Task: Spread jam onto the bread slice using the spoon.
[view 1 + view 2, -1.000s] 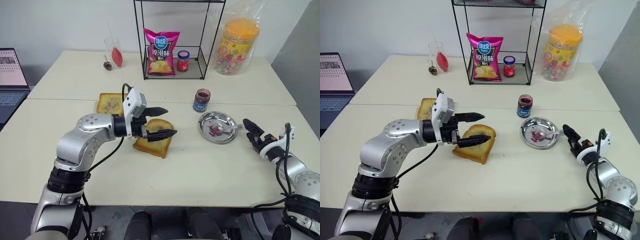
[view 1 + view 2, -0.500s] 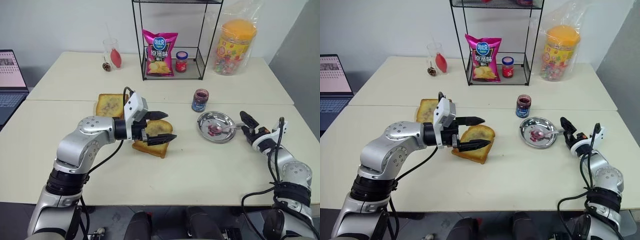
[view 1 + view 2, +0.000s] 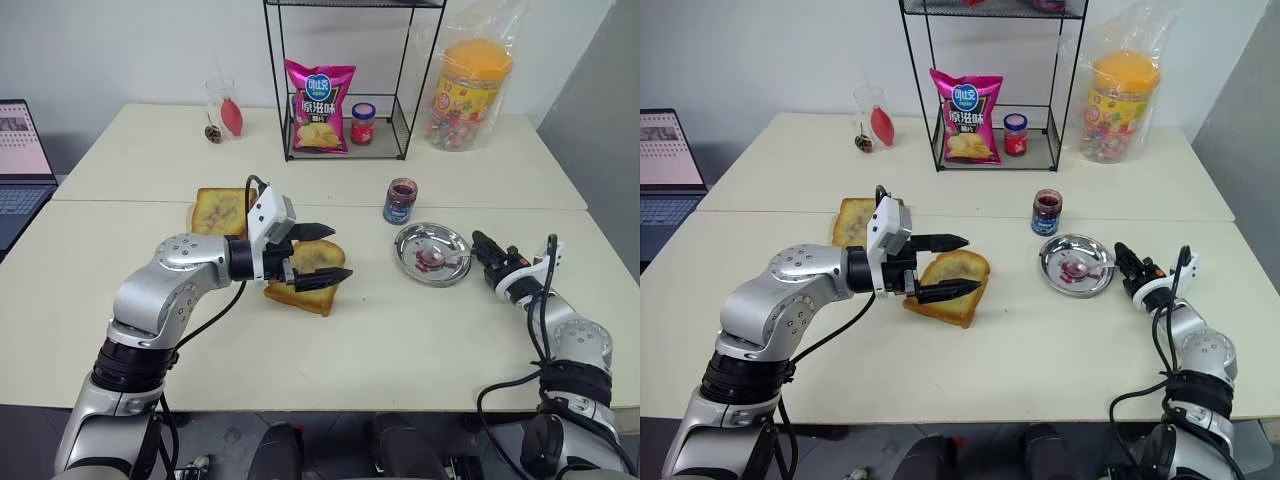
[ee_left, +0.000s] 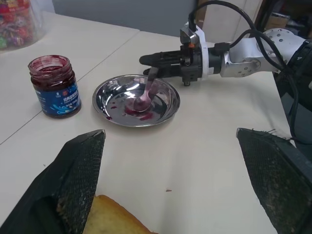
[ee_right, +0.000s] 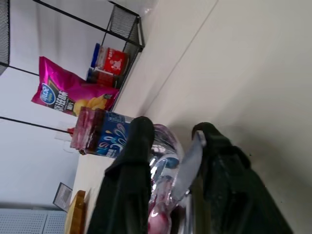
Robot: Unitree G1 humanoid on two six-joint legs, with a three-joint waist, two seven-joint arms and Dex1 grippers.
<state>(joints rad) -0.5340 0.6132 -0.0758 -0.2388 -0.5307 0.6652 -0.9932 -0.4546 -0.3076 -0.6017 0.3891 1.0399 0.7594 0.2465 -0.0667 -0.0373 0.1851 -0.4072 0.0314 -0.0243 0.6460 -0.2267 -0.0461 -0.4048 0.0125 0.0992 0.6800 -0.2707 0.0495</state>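
Note:
The bread slice [image 3: 300, 291] lies mid-table, its centre brown with a reddish smear. My left gripper [image 3: 326, 251] hovers just above it, open, with nothing between its mesh-padded fingers [image 4: 80, 165]. To the right stands the small clear jar of dark jam [image 3: 401, 200]. Beside it is a round metal dish [image 3: 415, 236] smeared with jam. The spoon [image 4: 145, 96] rests in the dish, bowl in the jam, handle pointing right. My right gripper [image 3: 483, 246] reaches level to the dish's rim, closing on the spoon's handle [image 5: 187, 165], which sits between the two fingers.
A second toast [image 3: 220, 208] with a paler centre lies behind the left arm. At the back, a wire rack [image 3: 283, 90] holds a chips bag [image 3: 321, 105] and a blue-lidded jar [image 3: 362, 123]. A bagged candy jar [image 3: 468, 90], a glass [image 3: 226, 105] and a laptop [image 3: 18, 150] stand around.
My right gripper has moved in toward the dish and its fingers are drawing together around the spoon's handle. The left arm has stayed where it was, still open.

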